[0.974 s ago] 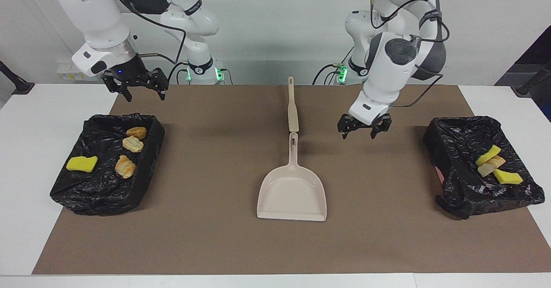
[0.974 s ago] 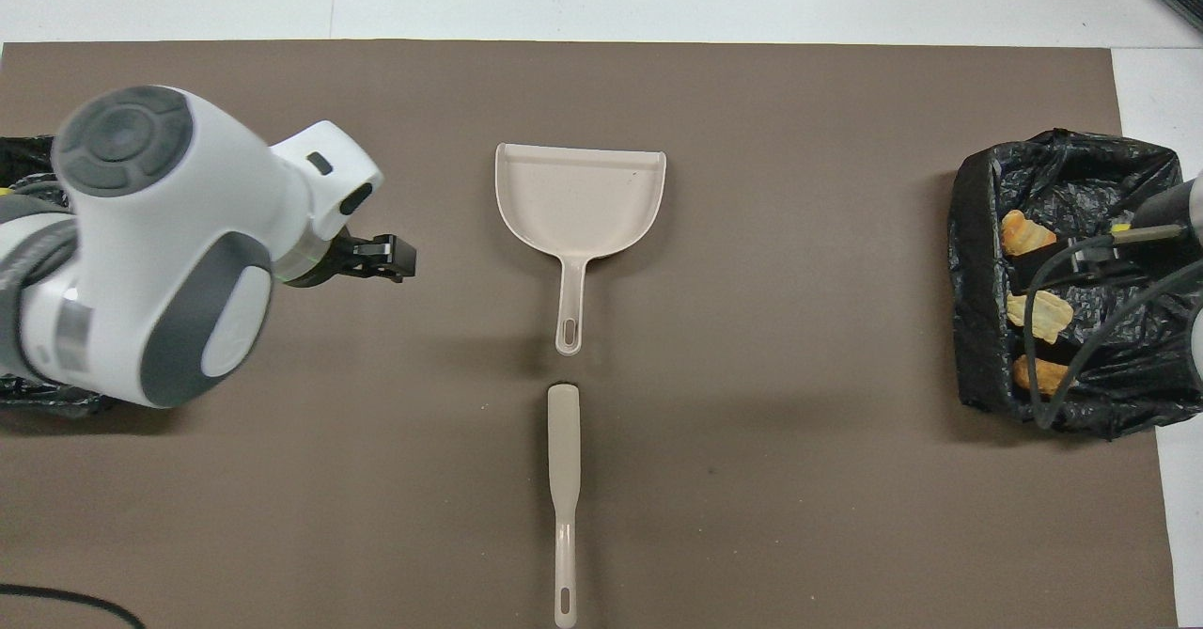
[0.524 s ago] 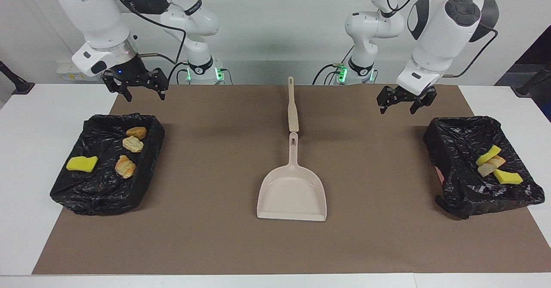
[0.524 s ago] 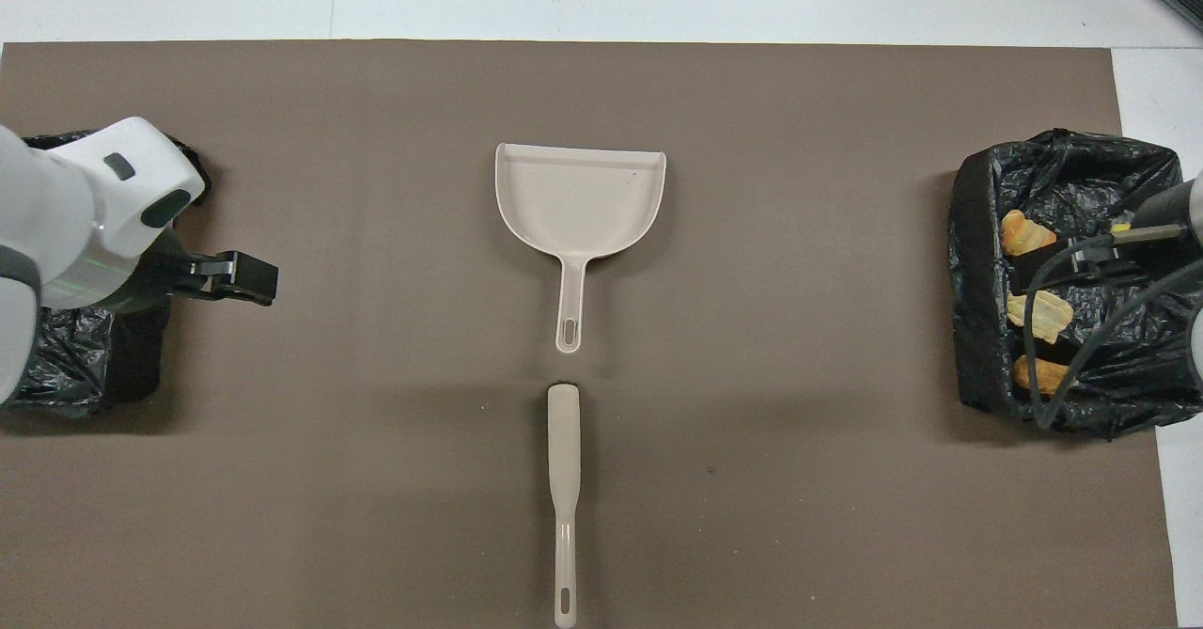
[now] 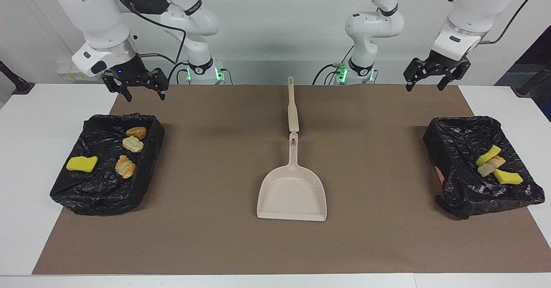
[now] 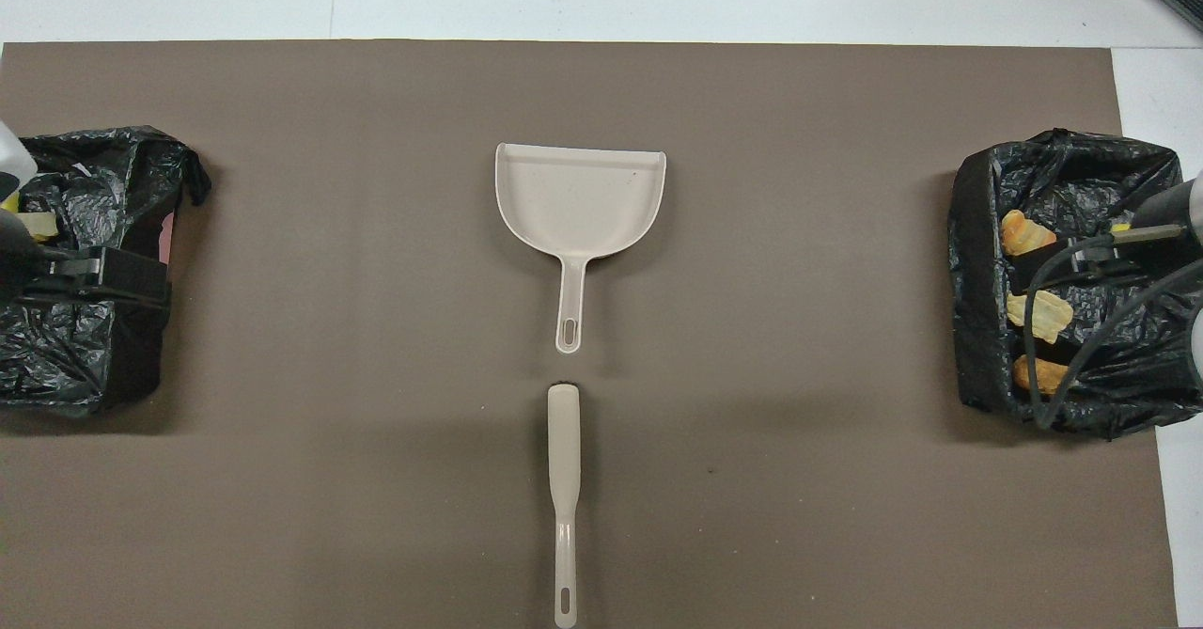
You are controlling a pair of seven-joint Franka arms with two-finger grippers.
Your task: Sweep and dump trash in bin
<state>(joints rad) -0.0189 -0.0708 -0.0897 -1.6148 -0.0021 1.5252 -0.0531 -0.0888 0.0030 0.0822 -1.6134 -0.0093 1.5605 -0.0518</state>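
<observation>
Fingers [image 5: 440, 83] spread on both arms, dustpan [image 5: 292, 192] and brush [image 5: 292, 107] mid-mat

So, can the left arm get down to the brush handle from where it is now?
Probably yes. The left pincer hangs open and empty above the mat, the brush lies alone nearer the robots than the dustpan, and nothing stands between.

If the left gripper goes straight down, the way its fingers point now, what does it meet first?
Probably the brown mat just on the dustpan's side of the black-lined bin at the left arm's end; depth is unclear, so it could meet that bin's near rim. The left gripper is open and empty.
</observation>
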